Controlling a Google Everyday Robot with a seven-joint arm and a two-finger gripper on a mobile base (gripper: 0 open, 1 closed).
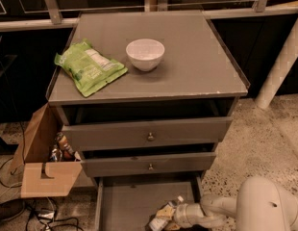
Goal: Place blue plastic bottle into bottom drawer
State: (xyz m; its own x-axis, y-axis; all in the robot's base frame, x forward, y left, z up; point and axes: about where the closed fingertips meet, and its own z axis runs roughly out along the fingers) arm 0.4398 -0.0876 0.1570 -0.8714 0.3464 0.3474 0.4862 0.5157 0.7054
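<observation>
The bottom drawer is pulled out, showing a flat grey floor. The blue plastic bottle is inside it at the front right, tilted, with its white cap pointing up and to the right and its pale label toward the drawer front. My gripper reaches in from the right at the end of the white arm and is right at the bottle, low over the drawer floor. The bottle's lower part is cut off by the frame's bottom edge.
Two upper drawers with brass knobs are slightly ajar above. A white bowl and a green snack bag lie on the cabinet top. A cardboard box and cables sit at the left. A white post stands at the right.
</observation>
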